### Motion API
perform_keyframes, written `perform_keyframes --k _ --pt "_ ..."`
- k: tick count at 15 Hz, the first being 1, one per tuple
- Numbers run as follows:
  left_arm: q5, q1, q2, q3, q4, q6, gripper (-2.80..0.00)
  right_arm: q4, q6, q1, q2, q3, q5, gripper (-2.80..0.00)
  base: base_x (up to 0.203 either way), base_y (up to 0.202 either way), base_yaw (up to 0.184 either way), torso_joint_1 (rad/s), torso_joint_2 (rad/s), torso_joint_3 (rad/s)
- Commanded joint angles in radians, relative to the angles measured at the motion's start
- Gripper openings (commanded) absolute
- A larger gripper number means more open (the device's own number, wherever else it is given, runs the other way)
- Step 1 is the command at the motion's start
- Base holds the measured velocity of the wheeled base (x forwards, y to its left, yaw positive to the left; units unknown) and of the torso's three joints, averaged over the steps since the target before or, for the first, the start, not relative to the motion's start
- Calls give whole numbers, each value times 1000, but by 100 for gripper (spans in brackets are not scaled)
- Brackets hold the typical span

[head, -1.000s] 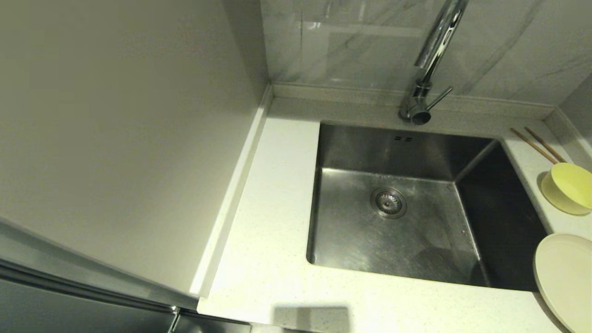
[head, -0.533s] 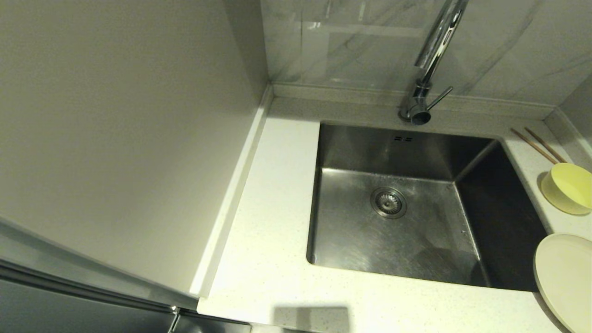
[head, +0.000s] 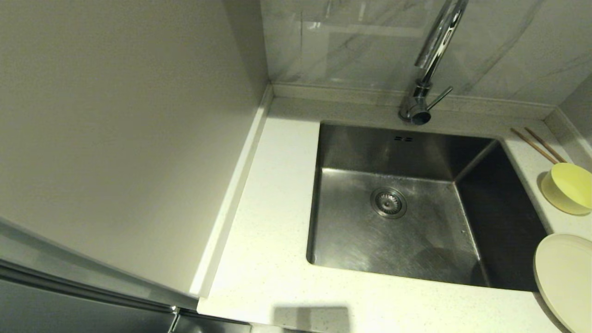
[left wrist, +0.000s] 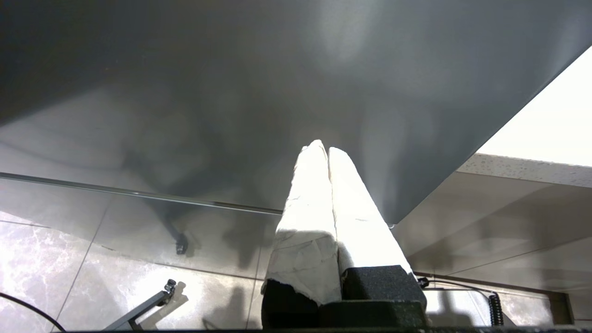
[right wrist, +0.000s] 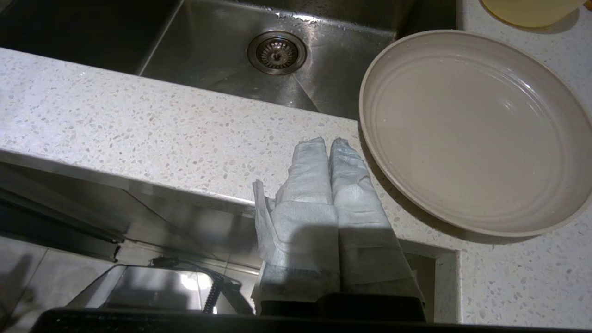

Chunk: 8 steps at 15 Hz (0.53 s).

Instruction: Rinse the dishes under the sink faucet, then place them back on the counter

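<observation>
On the counter (head: 273,185) right of the sink (head: 351,231) lie the dishes: a pale-yellow bowl (head: 568,187), a cream plate (head: 566,277) near the front edge, and brown chopsticks (head: 536,145) at the back. The chrome faucet (head: 428,69) stands behind the basin. My right gripper (right wrist: 327,140) is shut and empty, hovering over the counter's front edge just beside the plate (right wrist: 471,129). Parked low beside a dark panel, my left gripper (left wrist: 322,147) is shut and empty. Neither arm shows in the head view.
A tall beige wall panel (head: 115,138) borders the counter on the left. The drain strainer (head: 388,202) sits in the basin's middle. A marbled backsplash (head: 360,41) rises behind the raised back edge. Below the counter's front is tiled floor (left wrist: 55,259).
</observation>
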Motion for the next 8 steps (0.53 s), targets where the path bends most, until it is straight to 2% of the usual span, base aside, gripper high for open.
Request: perform_keyframes --k 1,4,8 --pt "0 0 -2 0 0 -1 -280 3 5 0 3 -1 -1 -280 0 0 0 0 0 0" --pt "0 0 -2 0 0 -1 -280 2 49 1 3 -1 -20 -280 0 0 0 0 0 0" --pt "0 0 -2 0 0 -1 -280 2 39 0 3 -1 -20 -280 0 0 0 0 0 0"
